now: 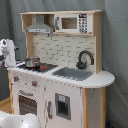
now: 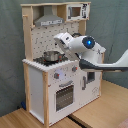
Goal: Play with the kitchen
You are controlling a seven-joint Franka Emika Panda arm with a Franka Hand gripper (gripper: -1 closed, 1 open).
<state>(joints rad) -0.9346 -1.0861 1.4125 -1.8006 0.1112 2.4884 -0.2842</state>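
White kitchen [image 1: 60, 95] stands beside the gripper [image 2: 61, 41], whose spread I cannot tell.

The kitchen [image 1: 60, 75] stands upright on a wooden table in both exterior views — white panels, light wood frame, hood and small microwave up top, black faucet over a grey sink, oven door closed.
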